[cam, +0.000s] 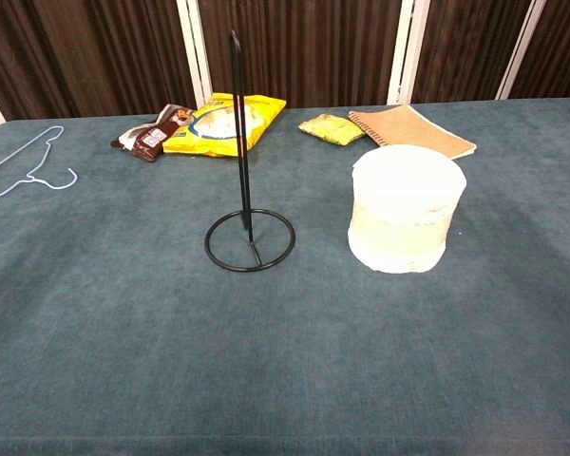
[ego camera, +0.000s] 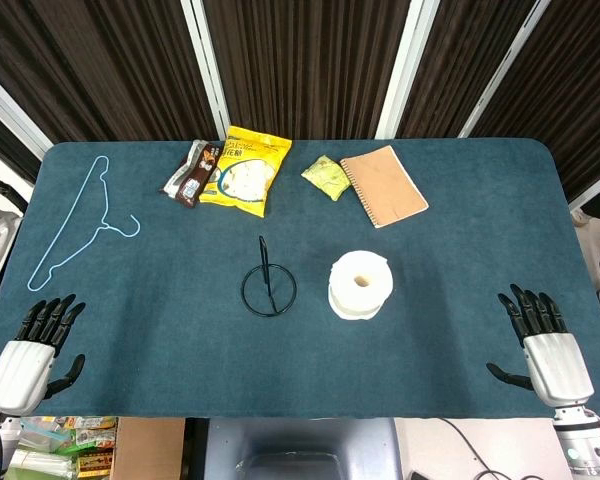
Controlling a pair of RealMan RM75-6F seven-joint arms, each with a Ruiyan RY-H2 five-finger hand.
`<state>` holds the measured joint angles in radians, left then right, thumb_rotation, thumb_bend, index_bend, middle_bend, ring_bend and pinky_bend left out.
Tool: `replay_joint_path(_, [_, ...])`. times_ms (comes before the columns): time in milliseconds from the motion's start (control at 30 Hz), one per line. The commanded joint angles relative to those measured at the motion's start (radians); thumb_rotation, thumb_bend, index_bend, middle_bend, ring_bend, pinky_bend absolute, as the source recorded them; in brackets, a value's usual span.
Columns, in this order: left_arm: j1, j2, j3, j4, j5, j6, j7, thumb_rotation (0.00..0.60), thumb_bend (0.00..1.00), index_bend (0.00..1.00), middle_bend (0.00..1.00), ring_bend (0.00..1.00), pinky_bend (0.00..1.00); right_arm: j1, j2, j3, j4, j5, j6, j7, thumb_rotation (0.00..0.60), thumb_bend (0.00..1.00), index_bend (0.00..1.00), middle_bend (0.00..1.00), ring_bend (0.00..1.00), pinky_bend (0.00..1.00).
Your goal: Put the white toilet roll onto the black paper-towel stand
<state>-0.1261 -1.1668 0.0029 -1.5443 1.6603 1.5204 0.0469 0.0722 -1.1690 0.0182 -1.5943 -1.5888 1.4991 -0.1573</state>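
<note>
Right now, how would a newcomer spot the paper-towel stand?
Start at the blue table and go to its middle. Just left of the toilet roll stands the stand: a black wire ring with one thin upright rod, the only bare metal frame there.

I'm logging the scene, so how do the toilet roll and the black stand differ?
The toilet roll is white, squat and solid; the black stand is thin wire, a tall upright rod on a ring base. The roll stands on end with its core hole facing up, to the right of the stand, not touching it. Both sit upright on the table.
</note>
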Motion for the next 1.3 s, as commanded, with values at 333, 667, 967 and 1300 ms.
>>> replay_joint_path(333, [-0.015,0.001,0.003,-0.006,-0.014,-0.031,-0.007,0.6,0.44,0.0,0.0,0.0,0.06,0.113,-0.013,0.051,-0.022,-0.004,-0.121,0.025,0.6,0.08,0.0,0.0,0.0,0.0])
replay_joint_path(667, [-0.01,0.012,0.015,-0.02,-0.013,-0.033,0.0,0.6,0.44,0.0,0.0,0.0,0.07,0.376,-0.008,0.187,-0.211,0.305,-0.495,-0.217,0.6,0.07,0.0,0.0,0.0,0.0])
replay_joint_path(967, [-0.016,0.013,0.009,-0.023,-0.034,-0.048,-0.002,0.6,0.44,0.0,0.0,0.0,0.07,0.497,-0.084,0.231,-0.202,0.538,-0.55,-0.365,0.6,0.06,0.0,0.0,0.0,0.0])
replay_joint_path(1300, [-0.028,0.007,0.006,-0.02,-0.044,-0.07,0.006,0.6,0.44,0.0,0.0,0.0,0.08,0.603,-0.154,0.211,-0.172,0.702,-0.56,-0.464,0.6,0.06,0.0,0.0,0.0,0.0])
